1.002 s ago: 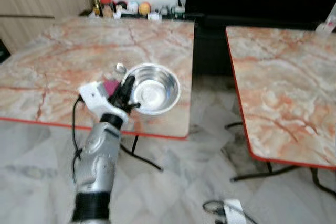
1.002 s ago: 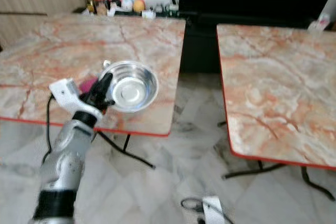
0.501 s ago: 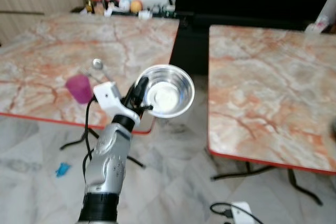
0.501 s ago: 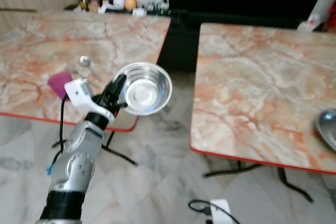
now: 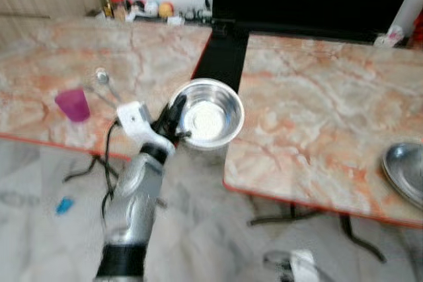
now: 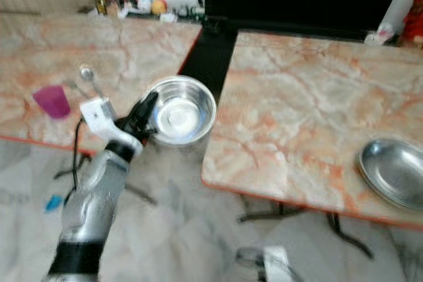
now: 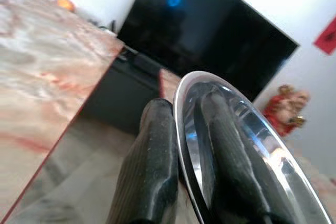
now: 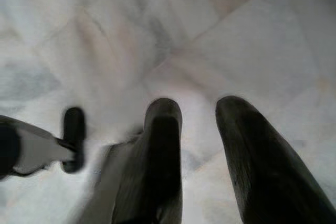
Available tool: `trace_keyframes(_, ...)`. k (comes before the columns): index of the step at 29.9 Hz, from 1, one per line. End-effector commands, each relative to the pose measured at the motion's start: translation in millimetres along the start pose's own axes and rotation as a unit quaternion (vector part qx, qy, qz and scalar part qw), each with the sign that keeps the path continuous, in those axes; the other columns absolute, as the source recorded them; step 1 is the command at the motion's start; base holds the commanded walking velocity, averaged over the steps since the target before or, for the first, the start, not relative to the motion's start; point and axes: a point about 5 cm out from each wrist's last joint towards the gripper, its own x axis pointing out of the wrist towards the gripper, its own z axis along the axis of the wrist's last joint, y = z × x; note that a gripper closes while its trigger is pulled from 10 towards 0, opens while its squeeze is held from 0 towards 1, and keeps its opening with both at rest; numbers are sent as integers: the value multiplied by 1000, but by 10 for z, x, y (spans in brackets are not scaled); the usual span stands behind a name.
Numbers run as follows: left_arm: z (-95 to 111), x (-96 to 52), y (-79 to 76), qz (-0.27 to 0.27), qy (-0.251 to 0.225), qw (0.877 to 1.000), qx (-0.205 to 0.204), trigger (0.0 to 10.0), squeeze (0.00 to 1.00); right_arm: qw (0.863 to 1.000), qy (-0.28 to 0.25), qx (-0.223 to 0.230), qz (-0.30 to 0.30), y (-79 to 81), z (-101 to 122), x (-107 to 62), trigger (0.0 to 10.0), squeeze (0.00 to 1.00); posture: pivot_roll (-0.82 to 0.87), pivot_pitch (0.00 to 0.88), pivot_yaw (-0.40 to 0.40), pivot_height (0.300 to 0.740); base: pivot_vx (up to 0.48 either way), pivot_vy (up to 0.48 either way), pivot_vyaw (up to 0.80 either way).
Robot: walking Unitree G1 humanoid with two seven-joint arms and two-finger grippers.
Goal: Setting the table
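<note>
Your left pincer (image 5: 173, 118) is pinching the rim of the steel bowl (image 5: 209, 111), one finger inside the wall and one outside, as the left wrist view shows plainly. The bowl hangs in the air over the gap between the two marble worktops, tipped a little toward you, with nothing under it but floor tiles. The right-hand worktop (image 5: 310, 117) lies at about three o'clock from the bowl, its red edge just beside the bowl's wall. A steel plate (image 5: 404, 173) already sits at that worktop's near right corner, well apart from the bowl. On the left-hand worktop (image 5: 79, 64), at nine o'clock from the bowl, stand a pink cup (image 5: 73, 104) and a spoon (image 5: 106, 82).

The main risk is the grip: you are holding a smooth, thin rim at one point only, so a jolt in walking could let the bowl swing or slip out onto the floor. The second is height. If you carry it across too low, its wall may strike the worktop's edge and be knocked loose. The picture is somewhat blurred, so I cannot be sure how much clearance you have.

Your right pincer (image 8: 199, 150) hangs spread above the floor, holding nothing.
</note>
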Motion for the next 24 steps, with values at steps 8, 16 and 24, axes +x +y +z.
trace_keyframes(8,25,30,-113,-25,-2,1000,1,10000,0,1000,-1,-2,-10,-82,3,-8,10000,0,119,0,-35,740,0,-318,0)
trace_keyframes(16,-6,-37,-79,-51,29,998,18,10000,0,1000,-1,-1,-11,-86,1,-9,10000,0,118,0,-35,740,0,-316,0)
trace_keyframes(24,32,-54,9,-80,54,994,42,10000,0,1000,-1,-3,-10,-91,2,-9,10000,0,123,0,-39,740,0,-316,0)
